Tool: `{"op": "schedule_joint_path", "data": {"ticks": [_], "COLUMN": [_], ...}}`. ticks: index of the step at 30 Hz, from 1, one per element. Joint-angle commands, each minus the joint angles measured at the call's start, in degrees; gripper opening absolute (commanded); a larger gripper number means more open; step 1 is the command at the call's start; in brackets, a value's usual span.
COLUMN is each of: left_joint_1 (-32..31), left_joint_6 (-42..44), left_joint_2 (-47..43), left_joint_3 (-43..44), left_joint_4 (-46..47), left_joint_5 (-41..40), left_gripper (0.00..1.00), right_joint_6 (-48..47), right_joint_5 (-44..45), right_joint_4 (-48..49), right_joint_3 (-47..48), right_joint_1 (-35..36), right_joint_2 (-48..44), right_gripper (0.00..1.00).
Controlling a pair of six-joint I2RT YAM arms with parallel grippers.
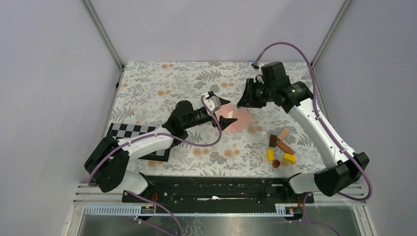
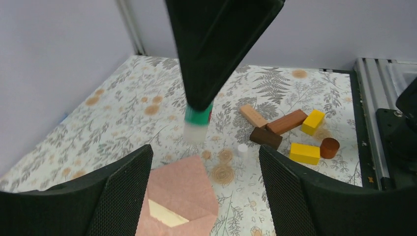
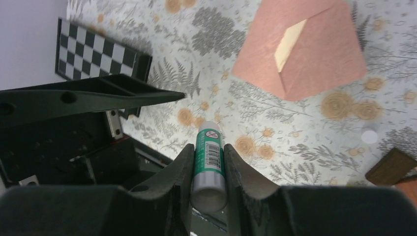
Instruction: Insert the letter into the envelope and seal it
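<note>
Cloth printed with grey ferns and orange flowers covered the table [image 1: 147,88], and plain lilac walls [image 1: 49,73] closed it in on the left, far and right sides. A black-and-white checkerboard [image 1: 128,132] lay flat at the near left, partly under the left arm. At the near right sat a loose cluster of wooden blocks [image 1: 280,145] in yellow, tan and brown. A small white cap [image 2: 242,147] lay on the cloth just left of them.

The envelope [image 1: 241,120] lay flat near the middle of the table, between the two arms. The left tool [image 2: 204,152] hung over its near left part with its fingers [image 2: 123,187] spread wide and nothing between them. In the left wrist view the envelope lay below, between those fingers. The right tool [image 3: 207,152] reached in from the far right and was clamped on a glue stick [image 3: 209,162] with a green label. The stick's pale end pointed down at the cloth just beyond the envelope's pointed end. Whether it touched the cloth I could not tell.

Inside the envelope a cream strip of the letter [image 3: 287,42] showed through an opening in the pink paper.
</note>
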Motion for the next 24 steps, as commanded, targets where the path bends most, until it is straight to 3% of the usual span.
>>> {"op": "schedule_joint_path", "data": {"ticks": [1, 8, 18, 24], "left_joint_1": [-1.09, -2.1, -2.19, -2.19], "left_joint_6": [4.98, 4.95, 2.83, 1.66], "left_joint_2": [0.5, 1.18, 1.83, 3.04], "left_joint_3": [2.78, 2.8, 3.16, 4.38], "left_joint_4": [3.9, 5.11, 6.69, 5.46], "left_joint_5": [3.78, 3.49, 3.28, 4.2], "left_gripper": [0.8, 0.75, 0.58, 0.34], "right_joint_6": [-0.31, 0.88, 1.39, 1.47], "right_joint_5": [0.79, 1.46, 3.3, 3.6], "right_joint_4": [-2.67, -3.01, -3.01, -2.86], "right_joint_3": [3.74, 5.62, 5.44, 5.1], "right_joint_1": [3.8, 6.91, 8.34, 8.5], "right_joint_2": [-1.35, -0.25, 0.65, 0.76], "right_gripper": [0.0, 0.0, 0.0, 0.0]}}
